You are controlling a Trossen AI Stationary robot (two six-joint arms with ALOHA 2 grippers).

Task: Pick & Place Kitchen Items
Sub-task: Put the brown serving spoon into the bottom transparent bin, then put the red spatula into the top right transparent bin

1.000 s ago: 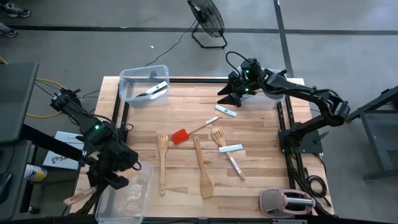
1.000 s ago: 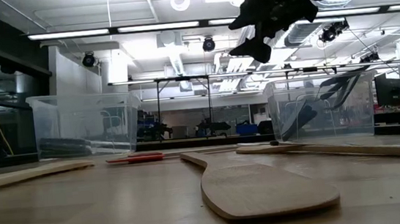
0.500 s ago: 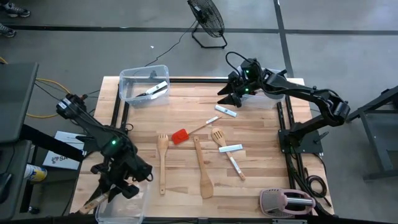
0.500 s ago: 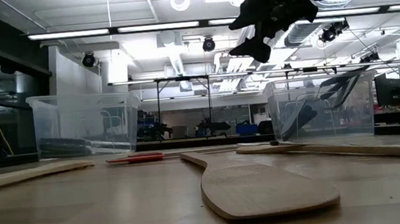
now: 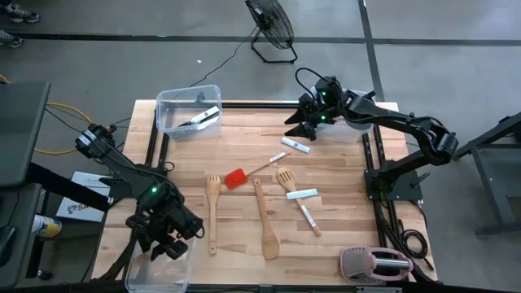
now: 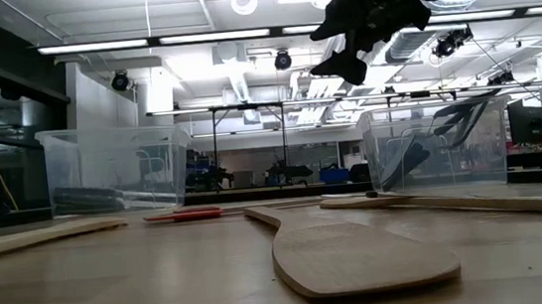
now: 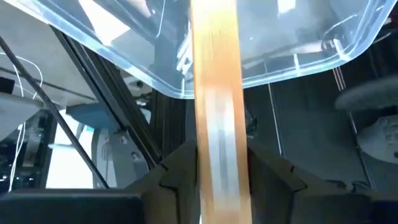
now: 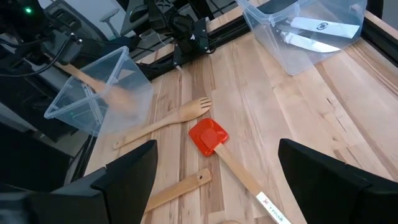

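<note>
My left gripper [image 5: 165, 242] hangs over the clear bin [image 5: 155, 268] at the table's near left corner, shut on a light wooden utensil [image 7: 214, 93] that reaches ahead into that bin [image 7: 298, 43]. In the right wrist view the utensil [image 8: 106, 90] slants down into the bin and shows blurred. My right gripper [image 5: 299, 130] hovers open above the table's far right part, holding nothing. On the table between them lie a red spatula [image 5: 236, 177], wooden turners [image 5: 212, 207], a wooden spoon [image 5: 264, 221] and white-bladed knives [image 5: 303, 195]. My left gripper has the wooden utensil's flat handle [image 7: 219, 168] between its two fingers [image 7: 180, 177], which stand on its two narrow edges. The fingers slant downward, and the utensil runs on straight ahead of them. Its far end reaches inside the bin; whether it rests there is hidden.
A second clear bin [image 5: 189, 110] with knives stands at the far left corner, a third [image 6: 430, 147] under the right arm. A pink-and-grey toaster [image 5: 376, 264] sits at the near right corner. Black frame rails [image 5: 159, 150] run along the table's sides.
My left gripper has gone down and to the right, ending over the near-left bin. The wooden utensil, which stuck out past the bin's left side, has swung in with it and now lies mostly under the gripper. My right arm kept still.
</note>
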